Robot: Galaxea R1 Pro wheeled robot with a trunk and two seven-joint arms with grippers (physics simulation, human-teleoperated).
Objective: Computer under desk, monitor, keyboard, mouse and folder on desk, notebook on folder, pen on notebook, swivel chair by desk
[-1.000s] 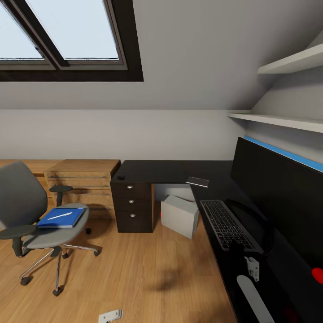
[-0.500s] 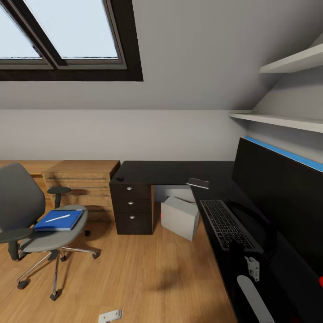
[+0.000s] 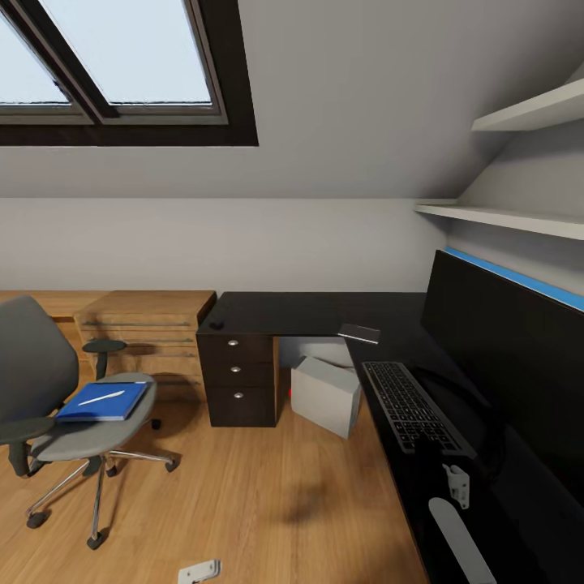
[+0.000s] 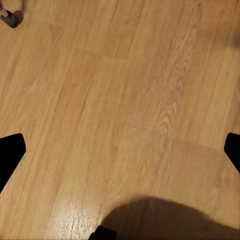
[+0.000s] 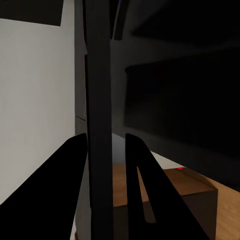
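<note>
Blue folder on swivel chair, keyboard beside monitor on desk

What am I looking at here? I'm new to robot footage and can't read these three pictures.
It is a simulated two-armed wheeled robot in a bedroom. The big picture is from its head camera. It shows a swivel chair with a blue folder and a white pen on the seat, and a black desk carrying a keyboard and a monitor. A grey computer stands under the desk.

The other two are wrist cameras looking along each gripper's fingers. The left gripper is open above the wooden floor, holding nothing. The right gripper has a thin dark panel between its fingers. Whether it grips that panel is unclear.
</note>
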